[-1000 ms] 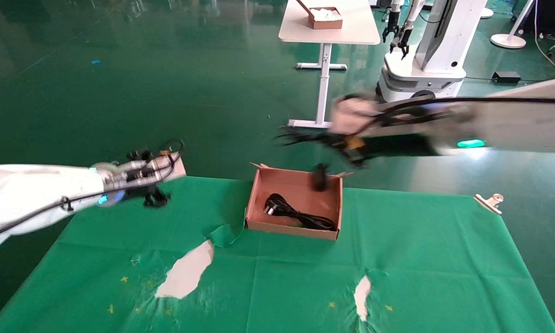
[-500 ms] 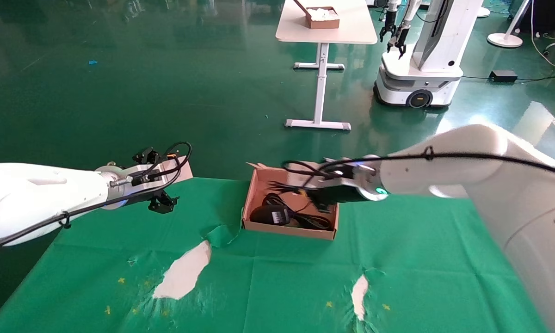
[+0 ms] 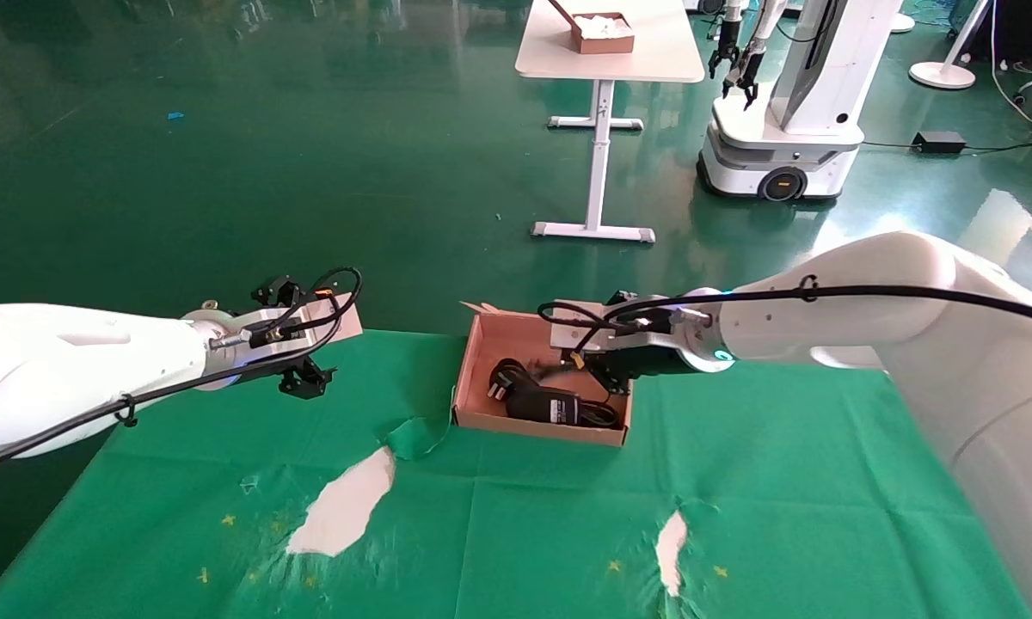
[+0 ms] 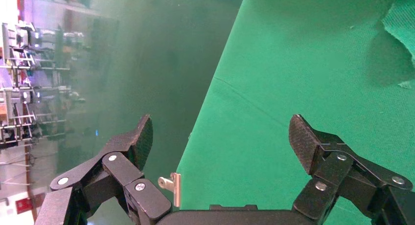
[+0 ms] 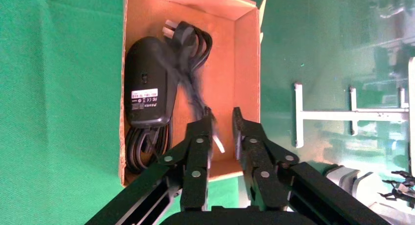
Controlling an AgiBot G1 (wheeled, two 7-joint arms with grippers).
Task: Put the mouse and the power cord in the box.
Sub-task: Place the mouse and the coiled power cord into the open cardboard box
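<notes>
Right gripper [image 5: 222,121] above the box [image 3: 477,361], fingers nearly closed on the thin cable; mouse [image 5: 145,88] lies upside-down on the power cord [image 5: 193,41]. Release cable inside walls. Left gripper [image 4: 220,142] gapes, idle.

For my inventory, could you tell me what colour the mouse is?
Black, with a white label: the mouse shows best in the right wrist view.
</notes>
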